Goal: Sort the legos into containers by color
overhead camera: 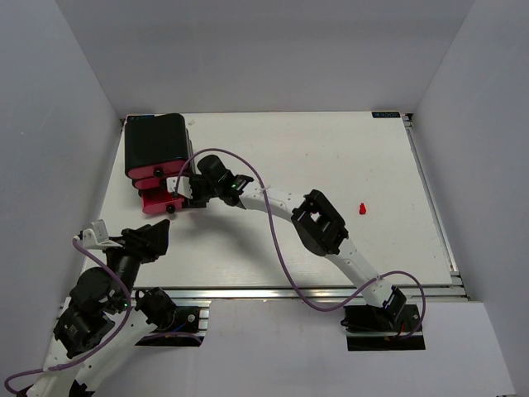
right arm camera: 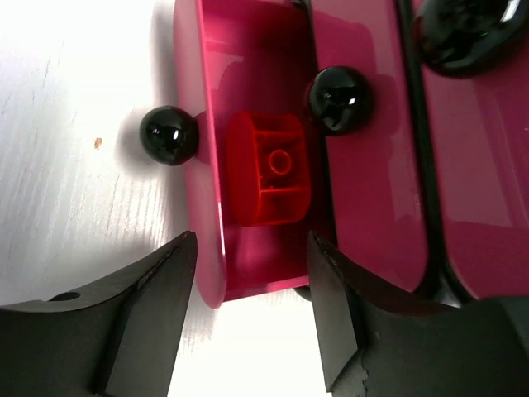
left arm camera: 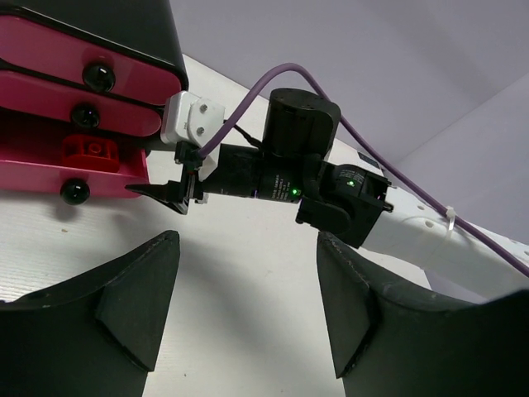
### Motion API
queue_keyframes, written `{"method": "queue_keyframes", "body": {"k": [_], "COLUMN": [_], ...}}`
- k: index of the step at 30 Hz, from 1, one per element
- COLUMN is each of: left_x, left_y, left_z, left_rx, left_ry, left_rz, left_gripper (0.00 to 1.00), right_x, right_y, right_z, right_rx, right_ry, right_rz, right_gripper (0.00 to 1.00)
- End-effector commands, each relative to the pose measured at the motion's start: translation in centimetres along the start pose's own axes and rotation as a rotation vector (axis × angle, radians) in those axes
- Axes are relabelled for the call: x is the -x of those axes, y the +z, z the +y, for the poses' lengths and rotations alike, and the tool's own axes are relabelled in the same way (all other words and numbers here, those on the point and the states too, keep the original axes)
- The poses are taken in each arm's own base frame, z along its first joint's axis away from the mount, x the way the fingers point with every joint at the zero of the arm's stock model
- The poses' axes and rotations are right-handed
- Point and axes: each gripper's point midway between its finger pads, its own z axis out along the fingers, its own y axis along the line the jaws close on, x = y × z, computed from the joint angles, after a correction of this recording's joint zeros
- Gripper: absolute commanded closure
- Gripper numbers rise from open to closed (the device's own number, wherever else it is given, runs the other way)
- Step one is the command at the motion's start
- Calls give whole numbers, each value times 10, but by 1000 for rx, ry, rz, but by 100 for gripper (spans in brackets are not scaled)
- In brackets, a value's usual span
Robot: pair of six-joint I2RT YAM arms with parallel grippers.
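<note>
Pink plastic fills most of what we see past the right pincer (right arm camera: 250, 265): three drawers (right arm camera: 372, 165) stacked in a glossy black housing (overhead camera: 157, 141), each with a small black knob (right arm camera: 169, 135). The lowest drawer (right arm camera: 198, 124) stands pulled out beyond the two above it. The right pincer hangs just at its open end, jaws apart at a middling width and clamped on nothing. The near corner of that drawer sits in line with the gap.

Directly ahead of the gap, inside the lowest drawer, we see one red brick (right arm camera: 269, 169). It lies on the drawer floor, close to the front of the drawer above. We cannot tell what the two upper drawers hold.

The left pincer (left arm camera: 248, 273) is spread wide and empty over the bare white worktop (overhead camera: 331, 149). It points toward the drawers, which stand ahead of it and to its left. The right pincer is ahead of it as well, apart from it, with open worktop between the two.

A second piece, a small red lego (overhead camera: 362, 208), lies alone on the worktop. It is well behind the right pincer, out past the right arm's elbow on the side away from the drawers, and well apart from both pincers.
</note>
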Motion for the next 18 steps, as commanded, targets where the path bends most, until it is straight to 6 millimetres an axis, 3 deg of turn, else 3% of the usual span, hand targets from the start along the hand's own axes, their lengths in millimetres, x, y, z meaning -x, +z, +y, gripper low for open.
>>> {"method": "queue_keyframes", "body": {"k": [1,7,11,18], "left_x": [9,11,11,11], "left_y": [-7,-8,-8,-9], "left_z": [1,1,2,3], "left_rx": [-19,-20,-21,-18], "left_ry": [-36,-42,-46,-45], "left_rz": [-41,-48,-52,-53], "left_gripper": [23,23,23,23], "right_x": [10,-2,-5,5], "right_y": [7,12,10,-2], "right_z": [-3,6,15,26], "right_rx": [-5,20,62,125], "right_ry": [-11,-18,-7,2], "right_rz": [-41,-29,-28,-44], "right_gripper": [40,48,64,81]}}
